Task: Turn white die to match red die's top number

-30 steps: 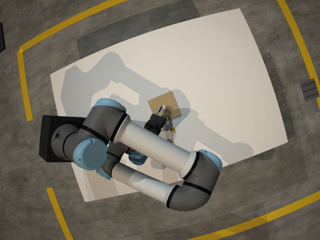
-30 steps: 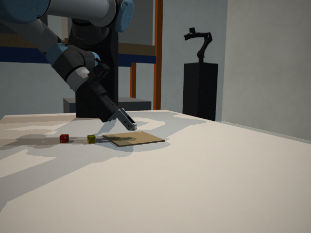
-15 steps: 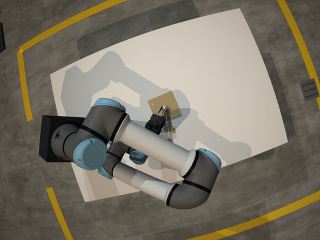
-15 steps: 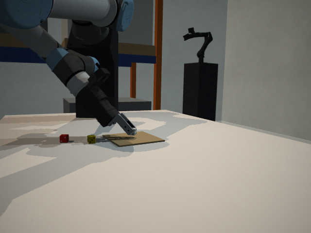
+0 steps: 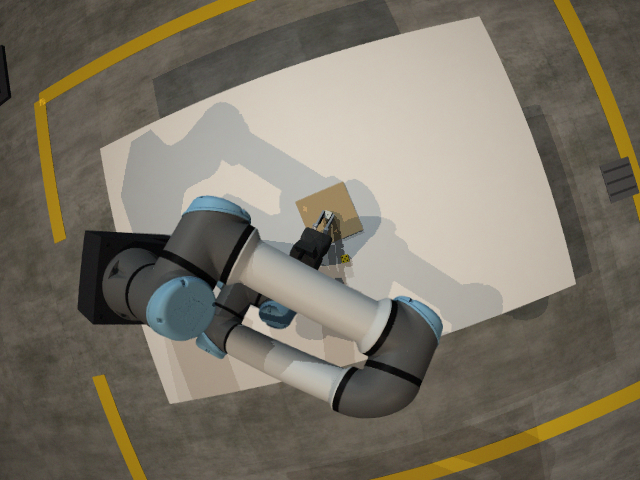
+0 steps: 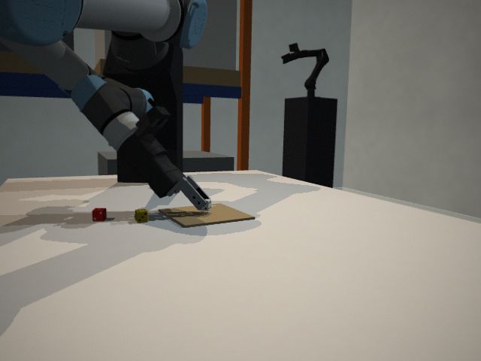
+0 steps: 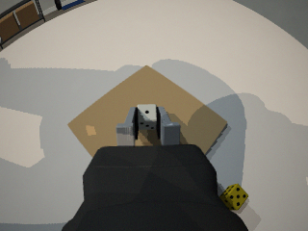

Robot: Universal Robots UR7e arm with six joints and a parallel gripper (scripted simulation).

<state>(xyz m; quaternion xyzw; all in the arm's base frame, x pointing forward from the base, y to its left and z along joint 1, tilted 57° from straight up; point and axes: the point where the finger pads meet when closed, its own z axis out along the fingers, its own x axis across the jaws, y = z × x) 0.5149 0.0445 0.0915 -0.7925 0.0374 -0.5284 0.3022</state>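
One white die (image 7: pixel 146 118) sits clamped in the end effector (image 7: pixel 146 130), low over the mat (image 7: pixel 115 112).

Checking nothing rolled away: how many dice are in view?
3. A small white die is clamped in the tool over the tan square mat; a yellow die and a red die sit on the table beside the mat.

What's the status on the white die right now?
Gripper shut on white die, fingers tilted low over the mat. Not released. Yellow die and red die off the mat, apart.
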